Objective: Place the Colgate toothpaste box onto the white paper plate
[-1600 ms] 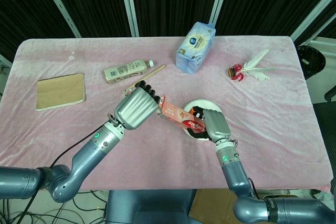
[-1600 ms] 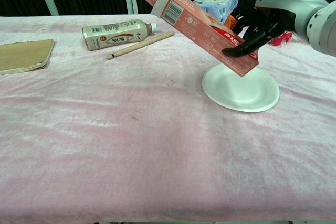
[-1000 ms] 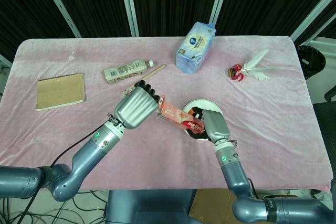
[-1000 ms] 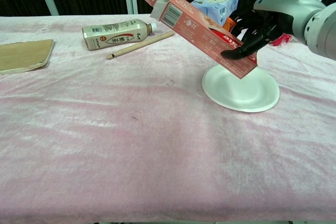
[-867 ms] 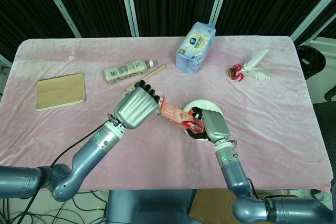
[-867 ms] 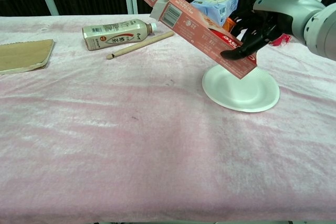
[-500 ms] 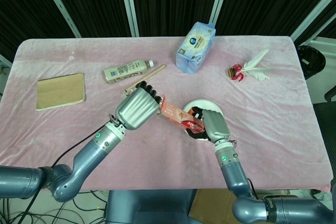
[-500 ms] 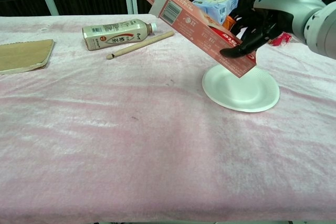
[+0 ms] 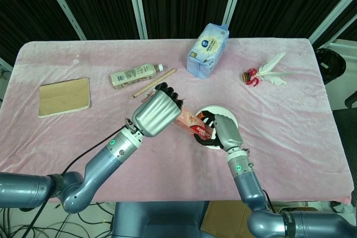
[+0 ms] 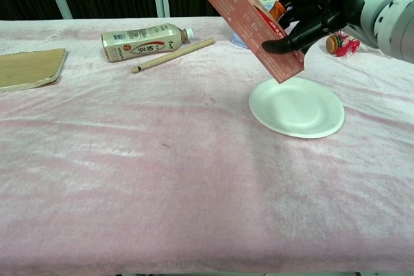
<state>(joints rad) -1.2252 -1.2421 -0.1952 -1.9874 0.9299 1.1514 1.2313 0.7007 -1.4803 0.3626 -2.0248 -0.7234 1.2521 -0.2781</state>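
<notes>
The red Colgate toothpaste box (image 10: 249, 21) hangs steeply tilted in the air, its lower end just above the white paper plate (image 10: 297, 109). My right hand (image 10: 326, 6) grips that lower end with dark fingers (image 10: 284, 43) wrapped round it. In the head view my left hand (image 9: 158, 113) covers the box's (image 9: 194, 126) upper end and appears to hold it. My right hand (image 9: 226, 131) sits over the plate (image 9: 216, 108). The chest view cuts off the box's top and does not show the left hand.
A milk-tea bottle (image 10: 145, 34) and a wooden stick (image 10: 171, 55) lie at the back left. A brown notebook (image 9: 64, 97) lies far left. A blue pack (image 9: 207, 49) stands behind the plate, and a feather toy (image 9: 268, 72) lies at the back right.
The box's upper end has risen and swung right, so it stands much steeper. My left hand moved right and up with it. My right hand lifted slightly, still on the lower end.
</notes>
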